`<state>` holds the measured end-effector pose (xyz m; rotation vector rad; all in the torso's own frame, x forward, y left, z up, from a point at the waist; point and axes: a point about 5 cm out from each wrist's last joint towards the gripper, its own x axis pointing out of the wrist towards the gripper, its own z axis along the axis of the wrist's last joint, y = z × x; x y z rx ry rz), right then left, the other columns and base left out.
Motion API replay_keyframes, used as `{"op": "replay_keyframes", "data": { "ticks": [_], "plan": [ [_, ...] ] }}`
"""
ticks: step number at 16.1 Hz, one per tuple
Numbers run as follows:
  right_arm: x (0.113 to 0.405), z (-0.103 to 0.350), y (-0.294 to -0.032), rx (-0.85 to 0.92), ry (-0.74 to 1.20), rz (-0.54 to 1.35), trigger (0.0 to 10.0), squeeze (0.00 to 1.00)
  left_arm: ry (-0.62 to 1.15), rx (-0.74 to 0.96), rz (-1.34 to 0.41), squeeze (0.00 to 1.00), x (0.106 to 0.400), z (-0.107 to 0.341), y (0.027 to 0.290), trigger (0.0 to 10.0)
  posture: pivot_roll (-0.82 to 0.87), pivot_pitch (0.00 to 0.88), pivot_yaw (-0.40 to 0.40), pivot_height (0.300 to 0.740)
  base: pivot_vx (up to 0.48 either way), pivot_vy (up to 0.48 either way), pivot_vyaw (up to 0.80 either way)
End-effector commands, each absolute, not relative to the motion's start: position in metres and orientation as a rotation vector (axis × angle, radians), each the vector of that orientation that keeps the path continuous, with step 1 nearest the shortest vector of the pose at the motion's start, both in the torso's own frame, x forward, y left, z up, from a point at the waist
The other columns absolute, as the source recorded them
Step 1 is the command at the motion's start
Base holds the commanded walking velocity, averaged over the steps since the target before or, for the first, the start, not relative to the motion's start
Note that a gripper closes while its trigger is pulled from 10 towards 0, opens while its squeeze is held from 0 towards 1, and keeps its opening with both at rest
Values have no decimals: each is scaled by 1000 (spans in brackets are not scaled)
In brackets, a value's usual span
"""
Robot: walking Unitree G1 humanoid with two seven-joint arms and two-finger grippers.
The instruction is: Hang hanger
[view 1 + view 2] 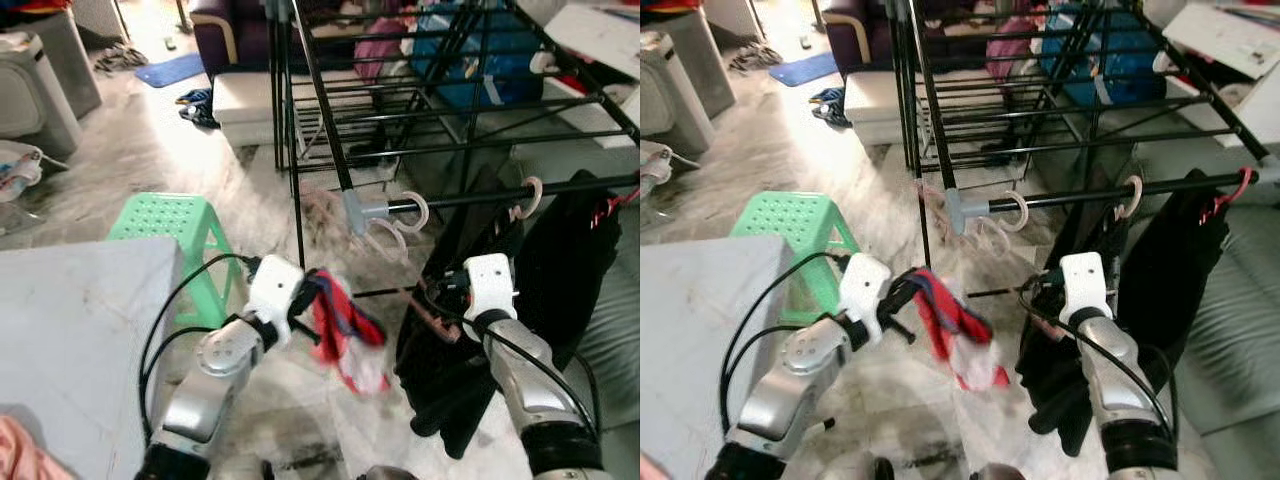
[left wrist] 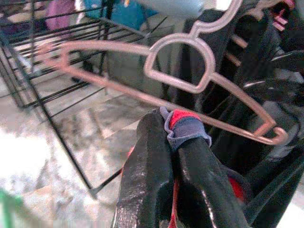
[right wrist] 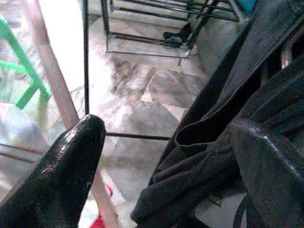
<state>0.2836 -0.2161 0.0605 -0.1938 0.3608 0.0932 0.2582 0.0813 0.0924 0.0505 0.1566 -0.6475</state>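
A pale pink hanger [image 2: 180, 61] hangs by its hook on the front rail [image 1: 470, 197] of the black drying rack [image 1: 450, 110]; the same hanger [image 1: 392, 228] appears near the rail's grey end joint. My left gripper [image 1: 310, 290] is below and left of it, shut on a red, blue and white cloth [image 1: 350, 335] that dangles from the fingers [image 2: 147, 156]. My right gripper [image 1: 440, 288] is open beside a black garment [image 1: 560, 260] hanging from the same rail. The garment's folds lie between its spread fingers [image 3: 71, 166].
A green plastic stool [image 1: 170, 225] stands left of the rack, and a grey table [image 1: 70, 330] is at the near left. A grey-green sofa [image 1: 610, 340] lies to the right. Other things lie behind the rack. The floor is marble tile.
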Motion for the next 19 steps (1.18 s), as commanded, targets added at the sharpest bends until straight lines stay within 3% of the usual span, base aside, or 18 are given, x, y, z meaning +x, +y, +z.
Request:
{"op": "replay_keyframes", "data": {
  "ticks": [1,5,8,13,17,19],
  "plan": [
    [285,60,-221,-195,374,97,10000,0,144,62,-632,0,260,96,82,10000,0,27,-21,740,0,0,0],
    [283,83,-239,-236,234,-24,10000,0,142,87,-593,0,262,97,84,10000,-3,25,-23,740,0,0,0],
    [264,97,-233,-197,97,-59,10000,0,125,158,-427,0,269,95,100,10000,-8,20,-25,740,0,0,0],
    [238,103,-221,-136,75,45,10000,0,138,189,-278,0,268,94,128,10000,-18,22,-14,740,0,0,0],
    [237,114,-200,-66,70,182,10000,0,139,195,-277,0,263,92,128,10000,-24,24,-13,740,0,0,0],
    [234,95,-185,-34,201,269,10000,0,145,180,-307,0,264,93,125,10000,-20,26,-14,740,0,0,0]
  ]
}}
